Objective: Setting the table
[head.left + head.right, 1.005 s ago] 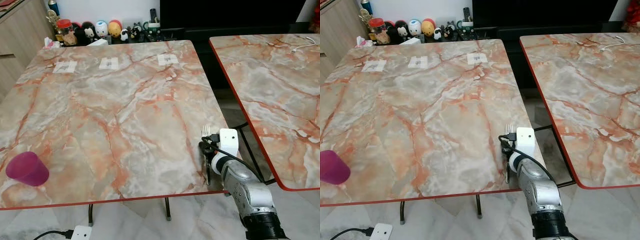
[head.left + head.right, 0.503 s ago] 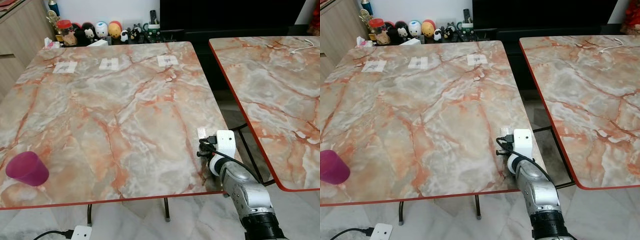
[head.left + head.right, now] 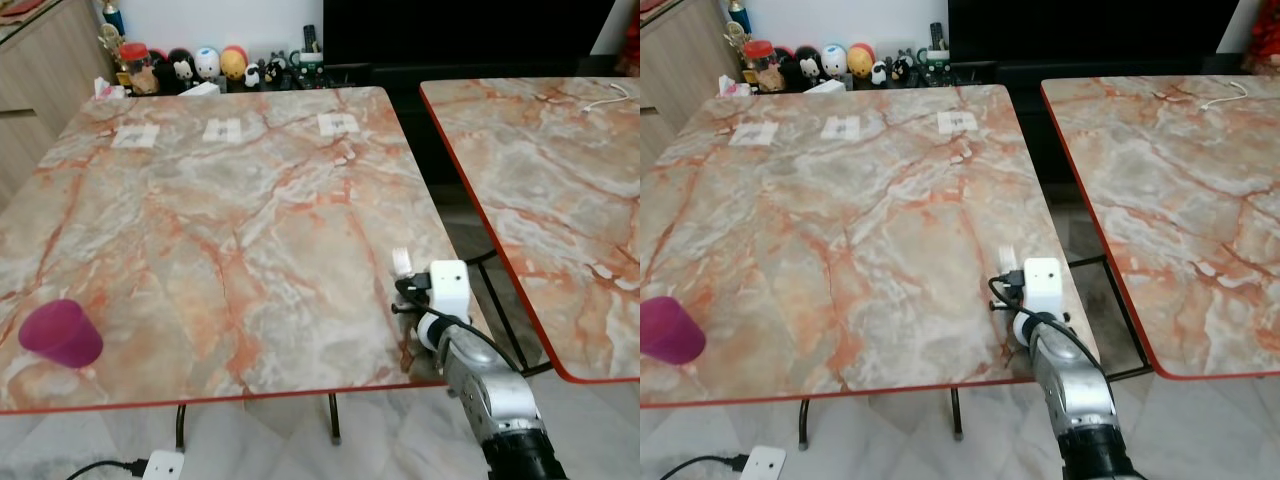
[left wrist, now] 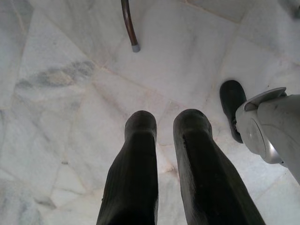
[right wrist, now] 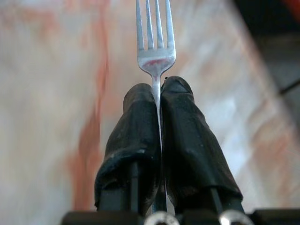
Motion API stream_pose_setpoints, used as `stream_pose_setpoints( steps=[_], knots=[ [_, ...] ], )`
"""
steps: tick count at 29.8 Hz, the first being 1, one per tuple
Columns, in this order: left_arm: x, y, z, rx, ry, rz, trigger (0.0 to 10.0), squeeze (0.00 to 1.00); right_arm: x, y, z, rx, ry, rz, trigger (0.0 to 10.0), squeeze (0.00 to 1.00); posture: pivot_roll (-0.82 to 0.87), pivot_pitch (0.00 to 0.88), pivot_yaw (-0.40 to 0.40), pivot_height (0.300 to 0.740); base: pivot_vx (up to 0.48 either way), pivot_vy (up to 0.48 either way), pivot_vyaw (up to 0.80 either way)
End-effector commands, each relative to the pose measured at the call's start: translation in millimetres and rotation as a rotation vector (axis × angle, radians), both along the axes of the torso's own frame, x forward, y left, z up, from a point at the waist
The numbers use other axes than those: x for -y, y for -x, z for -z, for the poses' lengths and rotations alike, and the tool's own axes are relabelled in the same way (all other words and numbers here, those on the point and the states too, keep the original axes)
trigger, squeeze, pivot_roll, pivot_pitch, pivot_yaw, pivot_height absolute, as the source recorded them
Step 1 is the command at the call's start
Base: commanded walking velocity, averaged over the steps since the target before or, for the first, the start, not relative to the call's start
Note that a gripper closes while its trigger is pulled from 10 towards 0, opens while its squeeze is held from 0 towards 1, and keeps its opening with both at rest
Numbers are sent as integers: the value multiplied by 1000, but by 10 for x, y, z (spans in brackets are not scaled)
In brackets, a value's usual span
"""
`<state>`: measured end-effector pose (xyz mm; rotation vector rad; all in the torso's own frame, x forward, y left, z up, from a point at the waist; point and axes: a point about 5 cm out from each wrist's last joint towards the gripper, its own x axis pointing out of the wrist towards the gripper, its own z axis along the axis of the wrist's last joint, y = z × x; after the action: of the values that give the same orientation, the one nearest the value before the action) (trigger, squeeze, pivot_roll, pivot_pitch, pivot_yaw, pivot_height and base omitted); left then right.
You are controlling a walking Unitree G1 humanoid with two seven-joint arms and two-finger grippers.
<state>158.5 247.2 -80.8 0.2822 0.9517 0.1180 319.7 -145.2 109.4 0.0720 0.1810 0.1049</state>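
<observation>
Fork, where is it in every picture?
Left eye view: the fork pokes out, blurred, ahead of the right arm's white wrist box, near the table's right edge.
Right eye view: same spot.
Right wrist view: centre, pinched by the right tool, tines past its fingertips.
Left wrist view: faces the floor tiles instead.
Shared landmark: the marble table.

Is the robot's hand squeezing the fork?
Yes. The right gripper is shut on the fork: both black fingers press its thin neck.
</observation>
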Motion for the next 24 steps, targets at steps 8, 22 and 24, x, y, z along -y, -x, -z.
stream_pose_setpoints(
  steps=[8, 22, 24],
  knots=[
    [19, 16, 16, -16, -2, 2, 10000, 0, 187, 95, -447, 277, -11, 71, 10000, 0, -93, 92, 26, 740, 0, 0, 0],
    [38, -28, 0, -1, -1, 22, 10000, 0, 208, -28, -591, 352, 29, 75, 10000, 0, -96, 92, 22, 740, 0, -332, -279],
    [28, -20, 1, -3, -3, 20, 10000, 0, 219, -25, -583, 355, 17, 95, 10000, 0, -95, 94, 22, 740, 0, -480, 0]
  ],
)
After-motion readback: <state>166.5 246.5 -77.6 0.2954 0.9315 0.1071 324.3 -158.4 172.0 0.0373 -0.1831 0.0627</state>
